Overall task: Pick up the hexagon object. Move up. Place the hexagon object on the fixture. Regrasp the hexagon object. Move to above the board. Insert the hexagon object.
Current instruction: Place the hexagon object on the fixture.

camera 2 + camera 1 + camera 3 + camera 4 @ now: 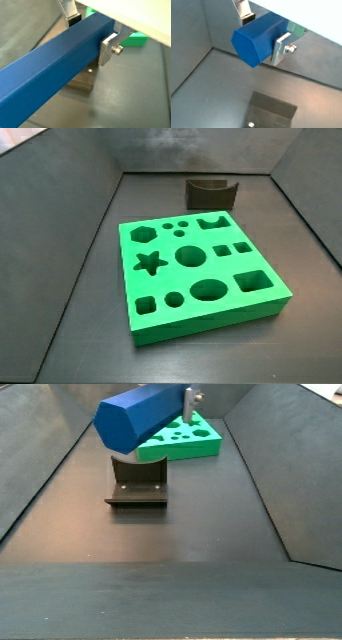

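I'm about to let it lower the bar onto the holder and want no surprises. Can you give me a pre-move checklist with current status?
1. Long blue hexagonal bar clamped between the gripper jaws: ok.
2. Bar off the floor, above the dark notched fixture: ok.
3. Fixture notch empty: ok.
4. Bar lined up with the notch: cannot tell.
5. Bright green board clear of the fixture: ok.

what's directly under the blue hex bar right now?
The gripper holds the hexagon object in the air. In a side view the fixture sits on the floor below it; the bar covers part of the green board. The board lies farther back.
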{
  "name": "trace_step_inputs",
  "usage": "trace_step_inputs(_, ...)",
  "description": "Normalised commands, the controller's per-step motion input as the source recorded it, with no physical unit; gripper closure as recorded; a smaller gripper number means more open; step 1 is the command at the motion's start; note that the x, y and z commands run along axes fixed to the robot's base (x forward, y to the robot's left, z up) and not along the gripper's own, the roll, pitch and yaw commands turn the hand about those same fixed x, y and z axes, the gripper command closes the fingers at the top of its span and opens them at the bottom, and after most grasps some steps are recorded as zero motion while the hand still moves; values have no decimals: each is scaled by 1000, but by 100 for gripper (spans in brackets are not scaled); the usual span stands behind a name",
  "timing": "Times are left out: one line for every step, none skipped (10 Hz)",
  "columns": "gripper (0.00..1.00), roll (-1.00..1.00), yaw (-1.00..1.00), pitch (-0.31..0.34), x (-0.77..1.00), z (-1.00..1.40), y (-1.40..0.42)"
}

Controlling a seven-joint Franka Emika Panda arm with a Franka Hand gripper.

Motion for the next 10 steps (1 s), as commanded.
trace_step_inputs(100,-210,1000,198,681,21,-7)
trace_step_inputs(100,-251,1000,236,567,9,-1)
trace_step_inputs(100,-296,1000,276,482,11,3)
trace_step_inputs(100,-1000,271,99,379,-216,-1000)
trace_step_inputs(100,-1000,198,91,339,-221,-1000)
trace_step_inputs(100,-1000,189,100,337,-210,-1000)
trace_step_inputs(100,-1000,180,113,332,-201,-1000)
trace_step_inputs(100,-1000,168,130,235,-136,-642)
trace_step_inputs(100,-1000,159,138,192,-98,-459)
trace_step_inputs(100,-1000,130,162,116,-35,-172)
